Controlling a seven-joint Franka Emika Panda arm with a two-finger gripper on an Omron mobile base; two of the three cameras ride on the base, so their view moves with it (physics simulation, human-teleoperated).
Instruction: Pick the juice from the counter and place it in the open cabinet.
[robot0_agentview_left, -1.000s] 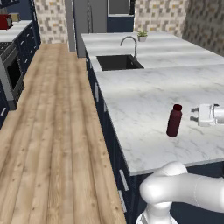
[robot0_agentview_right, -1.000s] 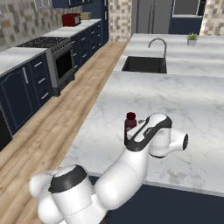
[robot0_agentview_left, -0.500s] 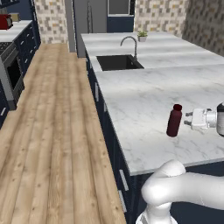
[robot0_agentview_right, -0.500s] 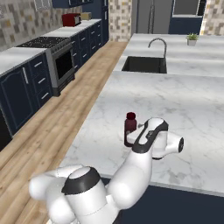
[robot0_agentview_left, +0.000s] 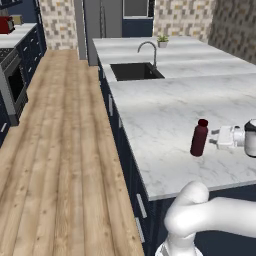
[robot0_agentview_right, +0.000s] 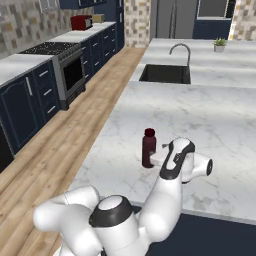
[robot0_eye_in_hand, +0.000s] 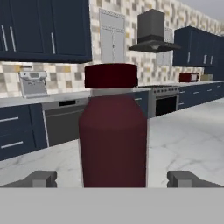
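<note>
A small maroon juice bottle (robot0_agentview_left: 199, 137) with a red cap stands upright on the white marble counter (robot0_agentview_left: 165, 115), near its front edge and well apart from the black sink (robot0_agentview_left: 136, 71) and chrome tap (robot0_agentview_left: 147, 48). The white arm's gripper (robot0_eye_in_hand: 112, 178) is level with the bottle, its fingers (robot0_eye_in_hand: 41, 178) spread wide open on either side, not touching it. The bottle fills the middle of the hand view.

left base view: set behind-left, aimed forward and down along the white grey-veined marble counter (robot0_agentview_left: 165, 110) | right base view: set behind-right, same counter shared | hand view: held level, very near the slim maroon red-capped juice bottle (robot0_eye_in_hand: 113, 131)
</note>
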